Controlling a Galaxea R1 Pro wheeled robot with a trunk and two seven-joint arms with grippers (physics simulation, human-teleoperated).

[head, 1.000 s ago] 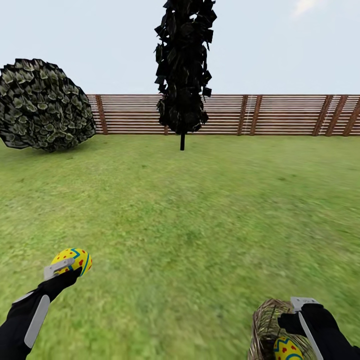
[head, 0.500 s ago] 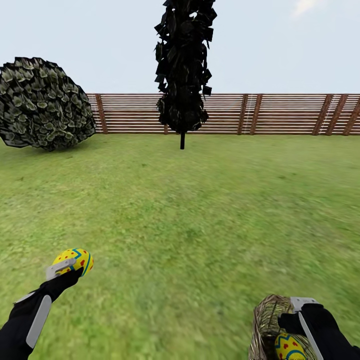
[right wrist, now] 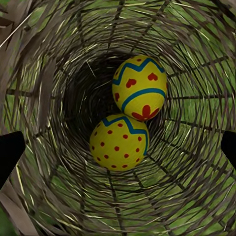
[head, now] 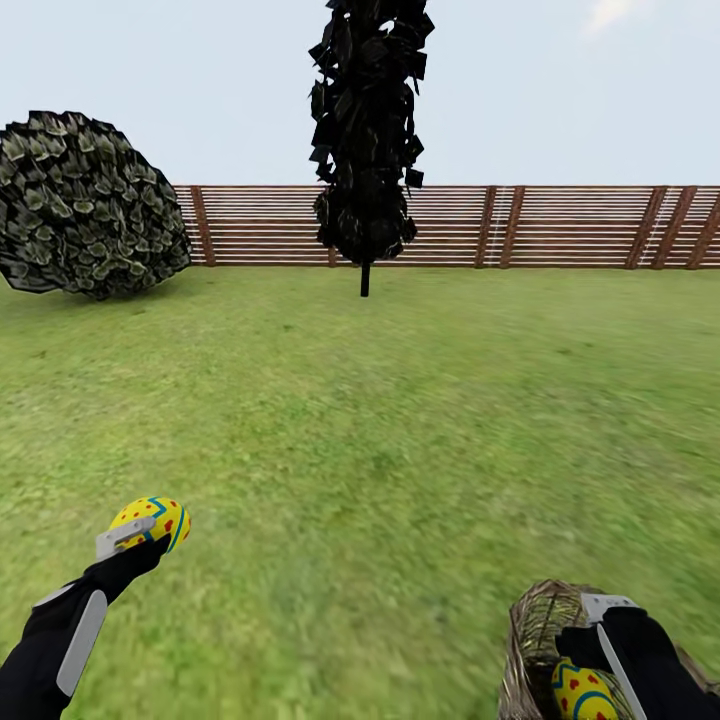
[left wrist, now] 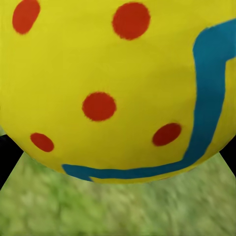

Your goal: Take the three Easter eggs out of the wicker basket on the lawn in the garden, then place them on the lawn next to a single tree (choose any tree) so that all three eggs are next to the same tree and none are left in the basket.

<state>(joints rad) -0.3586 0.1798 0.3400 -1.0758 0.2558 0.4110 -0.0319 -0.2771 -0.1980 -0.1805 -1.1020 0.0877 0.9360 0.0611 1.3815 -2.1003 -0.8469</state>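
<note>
Barely anything has moved since a second ago: the fence line sits a hair higher in the head view and both arms about where they were, so it looks like the camera creeping forward, not the things shifting.

At the lower left of the frame the left gripper (head: 135, 537) is pinched on one egg (head: 150, 523), held above the lawn (head: 380, 430). Lower right, the right gripper (head: 600, 620) is open at the mouth of the wicker basket (head: 535, 635), fingers holding nothing as far as I can tell. The right wrist view looks down at two more eggs, a dotted one (right wrist: 119, 148) touching one with hearts (right wrist: 140, 87), both deep at the bottom.

My guess is these eggs are light, hard and smooth, so they'd squirt out of a pinch taken off-centre; grab across the widest part. That basket looks flimsy and springy, so the rim seems the sane hold.

Only a dark cypress (head: 368, 140) and a round bush (head: 90, 205) stand ahead, by the fence (head: 560, 228).
</note>
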